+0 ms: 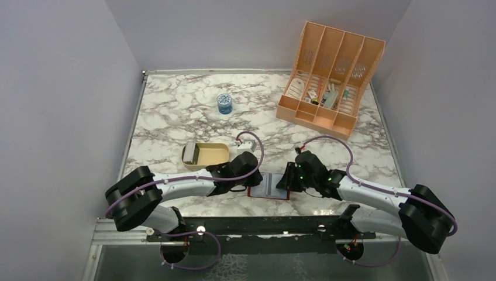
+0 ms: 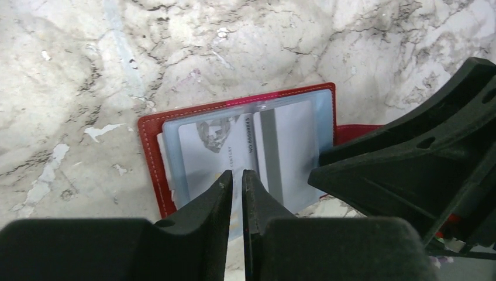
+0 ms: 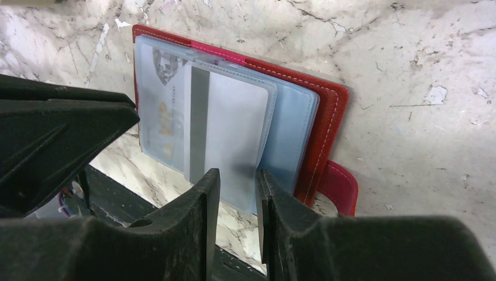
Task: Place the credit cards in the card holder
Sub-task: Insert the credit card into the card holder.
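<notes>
The holder [image 1: 269,186] lies open at the desk's [image 1: 175,111] near edge, where a shove could slide it off. The left gripper [image 2: 237,178] is pressed almost together. The right gripper [image 3: 237,175] straddles the striped card [image 3: 234,117], grip unclear, and might buckle it. The pale card [image 2: 213,149] reads "CENTURY".

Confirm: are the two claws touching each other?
Apart. The top view shows the open holder lying between the left claw and right claw.
</notes>
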